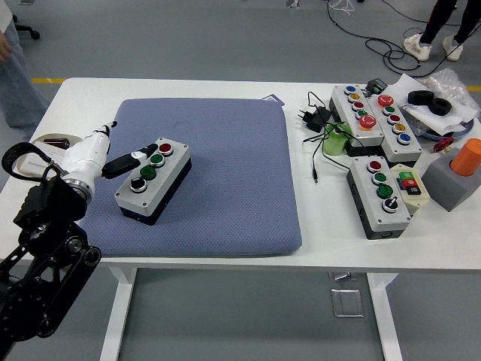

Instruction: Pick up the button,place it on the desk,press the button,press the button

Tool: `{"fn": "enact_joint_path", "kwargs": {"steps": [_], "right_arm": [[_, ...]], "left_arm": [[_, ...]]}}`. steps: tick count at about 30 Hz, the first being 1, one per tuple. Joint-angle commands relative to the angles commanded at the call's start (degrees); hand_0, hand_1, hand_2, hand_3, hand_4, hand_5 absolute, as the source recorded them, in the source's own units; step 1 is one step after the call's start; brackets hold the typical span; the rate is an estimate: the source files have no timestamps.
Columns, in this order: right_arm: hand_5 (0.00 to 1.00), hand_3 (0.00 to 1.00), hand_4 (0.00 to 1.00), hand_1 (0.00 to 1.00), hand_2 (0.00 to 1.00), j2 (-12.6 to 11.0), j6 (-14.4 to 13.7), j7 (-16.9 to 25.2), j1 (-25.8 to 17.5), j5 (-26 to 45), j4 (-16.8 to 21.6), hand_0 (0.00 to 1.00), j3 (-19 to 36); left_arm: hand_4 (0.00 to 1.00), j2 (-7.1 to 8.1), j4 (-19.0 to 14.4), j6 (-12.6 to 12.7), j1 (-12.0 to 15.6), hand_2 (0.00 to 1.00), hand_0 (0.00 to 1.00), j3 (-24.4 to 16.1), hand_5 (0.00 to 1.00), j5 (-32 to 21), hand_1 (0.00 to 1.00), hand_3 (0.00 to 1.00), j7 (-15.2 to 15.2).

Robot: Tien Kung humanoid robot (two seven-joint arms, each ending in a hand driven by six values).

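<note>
Button box (152, 180) sits left of frame centre on the blue-grey pad (225, 188), angled. Left hand (124, 163), entering from lower left, extends black fingers over its green button (157, 159), holding nothing. More button boxes (378, 194) lie at right.

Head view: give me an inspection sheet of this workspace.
Surface: white table with a blue-grey mat.
Job's things: button box on the mat, red, green, green and black controls.
Clutter: three more button boxes, an orange cylinder in a grey block, tape rolls.
Grippers: left hand at the box's left edge, dark finger above its top; right not in view.
Cables: black plug and lead.
Surroundings: people's legs, floor cables.
</note>
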Motion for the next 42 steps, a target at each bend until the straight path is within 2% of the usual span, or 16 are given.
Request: {"fn": "enact_joint_path", "kwargs": {"steps": [10,15,28,29,34,35,40,41,42], "right_arm": [[0.026,0.581,0.260,0.514,0.565,-0.1,0.1,-0.1,0.1,-0.5,0.0,0.632,0.1],[0.026,0.581,0.261,0.513,0.563,-0.1,0.0,-0.1,0.2,-0.8,0.0,0.631,0.4],[0.026,0.581,0.261,0.509,0.559,-0.2,-0.2,-0.1,0.3,-0.7,0.0,0.630,0.5],[0.026,0.581,0.261,0.508,0.558,-0.2,-0.2,-0.1,0.3,-0.7,0.0,0.631,0.4],[0.026,0.581,0.261,0.508,0.558,-0.2,-0.2,-0.1,0.2,-0.7,0.0,0.631,0.4],[0.026,0.581,0.262,0.508,0.558,-0.2,-0.2,-0.1,0.1,-0.7,0.0,0.630,0.4],[0.026,0.581,0.262,0.508,0.558,-0.3,-0.2,-0.1,0.0,-0.9,0.0,0.630,0.4],[0.025,0.581,0.263,0.505,0.556,-0.3,-0.3,-0.1,0.0,-0.8,0.0,0.629,0.4],[0.025,0.581,0.263,0.505,0.556,-0.3,-0.3,-0.1,0.0,-0.8,0.0,0.629,0.3]], "left_arm": [[0.998,-0.71,2.6,-0.6,-2.0,0.998,0.896,3.5,0.998,0.0,0.982,0.998,0.0],[0.998,-1.32,4.5,1.1,-2.6,0.998,0.879,5.8,0.998,0.0,0.979,0.998,0.0],[0.998,-2.59,10.0,1.4,-3.9,0.998,0.868,8.9,0.998,0.0,0.971,0.998,0.0],[0.998,-2.66,10.2,1.4,-4.0,0.998,0.861,9.0,0.961,0.0,0.966,0.998,0.0],[0.998,-3.13,12.0,0.8,-4.4,0.998,0.861,9.7,0.961,0.0,0.966,0.998,0.0],[0.998,-3.16,12.3,0.5,-4.5,0.998,0.812,9.7,0.860,0.0,0.929,0.998,0.0],[0.998,-3.13,12.8,-1.0,-4.9,0.998,0.812,10.2,0.860,0.0,0.929,0.998,0.0],[0.998,-3.08,12.8,-1.5,-5.0,0.925,0.739,10.4,0.679,0.0,0.839,0.990,0.0],[0.998,-3.06,12.8,-1.7,-5.1,0.925,0.739,10.5,0.679,0.0,0.839,0.990,0.0]]}}
